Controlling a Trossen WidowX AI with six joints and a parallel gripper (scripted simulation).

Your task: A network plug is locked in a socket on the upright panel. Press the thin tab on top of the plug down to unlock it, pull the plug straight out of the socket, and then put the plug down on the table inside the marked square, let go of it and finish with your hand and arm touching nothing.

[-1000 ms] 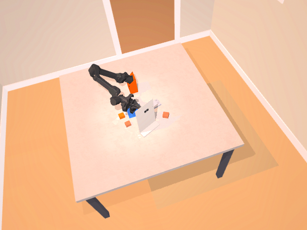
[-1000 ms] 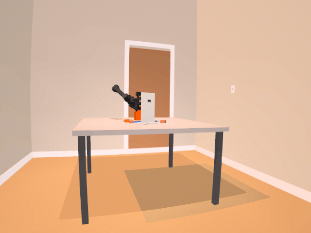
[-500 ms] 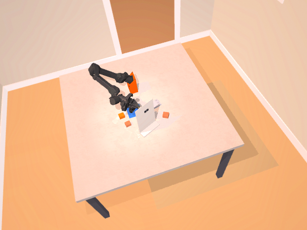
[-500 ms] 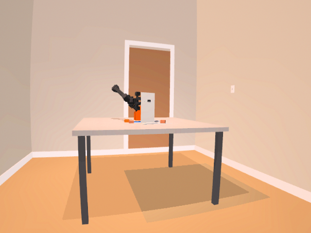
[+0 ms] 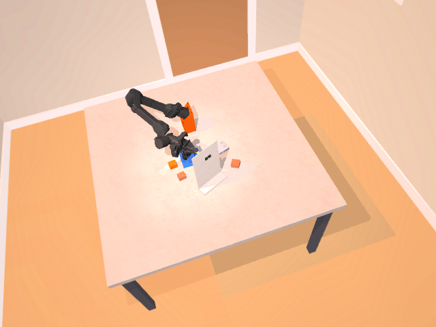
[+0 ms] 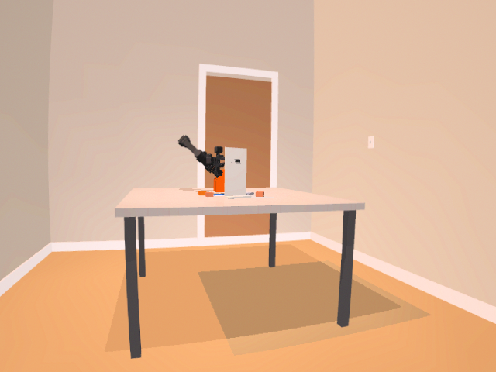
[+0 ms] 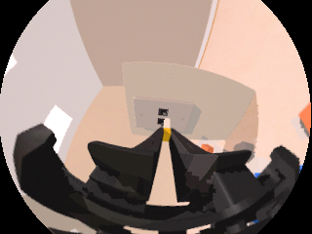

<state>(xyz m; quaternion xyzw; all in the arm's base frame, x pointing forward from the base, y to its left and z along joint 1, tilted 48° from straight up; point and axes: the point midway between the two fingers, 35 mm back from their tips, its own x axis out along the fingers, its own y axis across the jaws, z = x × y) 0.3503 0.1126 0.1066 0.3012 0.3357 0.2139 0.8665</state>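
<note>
My gripper (image 5: 197,152) (image 7: 166,131) is shut on the network plug. The plug (image 7: 167,123), white at its front with a yellow part between the fingertips, is in front of the upright panel (image 5: 208,172) (image 6: 235,177) (image 7: 195,80). Its white end shows beside the dark lower socket opening (image 7: 161,121), whose left part is uncovered, so the plug appears out of the socket with a small gap. The upper opening (image 7: 163,111) is empty. The tab is too small to make out. The blue marked square (image 5: 186,162) lies flat on the table below the gripper, partly hidden by it.
An orange block (image 5: 172,164) and a salmon block (image 5: 181,176) lie near the square. Another salmon block (image 5: 235,163) (image 6: 260,194) lies beyond the panel. A pale grey object (image 5: 222,146) is behind the panel. A tall orange box (image 5: 189,122) stands by the arm's base.
</note>
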